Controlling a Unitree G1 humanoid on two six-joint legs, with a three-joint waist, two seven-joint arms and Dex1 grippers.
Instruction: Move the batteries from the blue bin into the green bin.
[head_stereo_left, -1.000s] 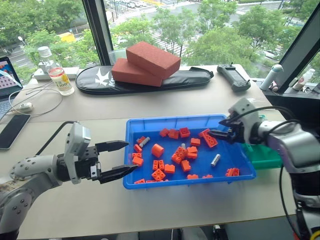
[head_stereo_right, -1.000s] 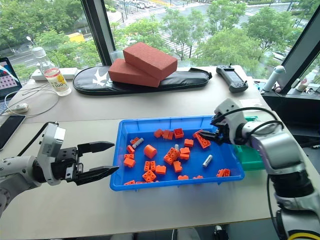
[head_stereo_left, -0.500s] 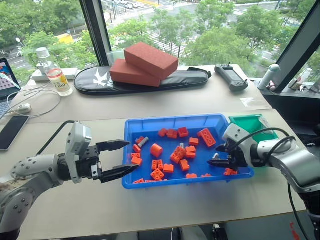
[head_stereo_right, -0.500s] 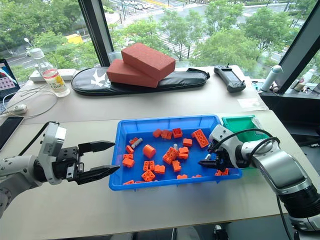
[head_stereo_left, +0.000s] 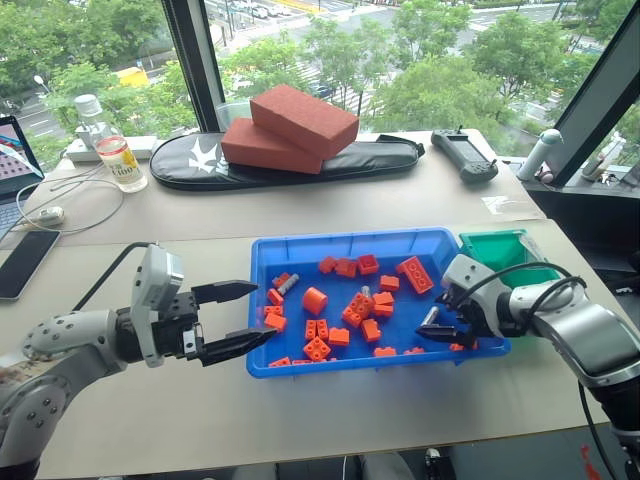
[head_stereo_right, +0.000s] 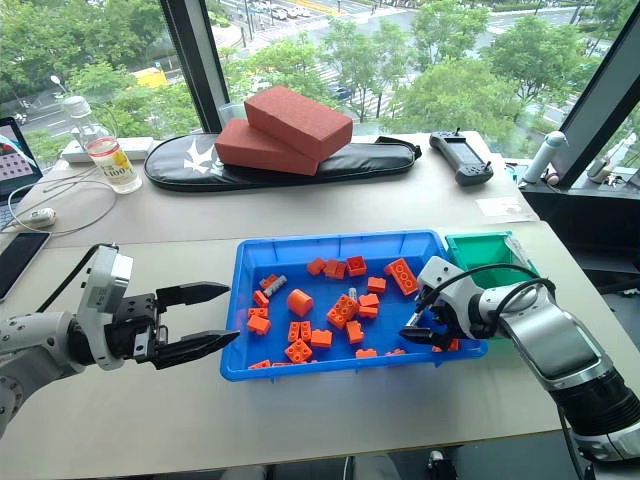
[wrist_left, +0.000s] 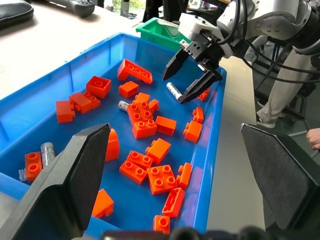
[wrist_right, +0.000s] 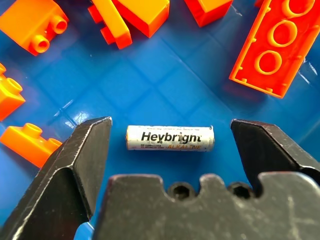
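Since the earlier pictures the right gripper (head_stereo_right: 418, 331) has come down from above the far right corner of the blue bin (head_stereo_right: 330, 248) to its near right part, and its fingers have spread wide. It now sits low over 1 of the batteries (wrist_right: 170, 138), a silver-grey cylinder lying flat on the blue floor; 1 black finger (wrist_right: 82, 150) stands at each end of it, both clear of the metal, so nothing is held.

A 2nd battery (wrist_left: 47, 151) lies near the bin's left wall beside an orange brick (wrist_left: 32, 165), and a 3rd (wrist_left: 123, 105) peeks out from under the central cluster of orange bricks (wrist_left: 142, 119).

The green bin (head_stereo_right: 482, 251) stands just beside the blue bin's right wall, toward its far end.

The left gripper (head_stereo_left: 237, 318) hovers at the blue bin's near left corner, outside the wall, fingers wide apart and empty, pointing level toward the bricks.
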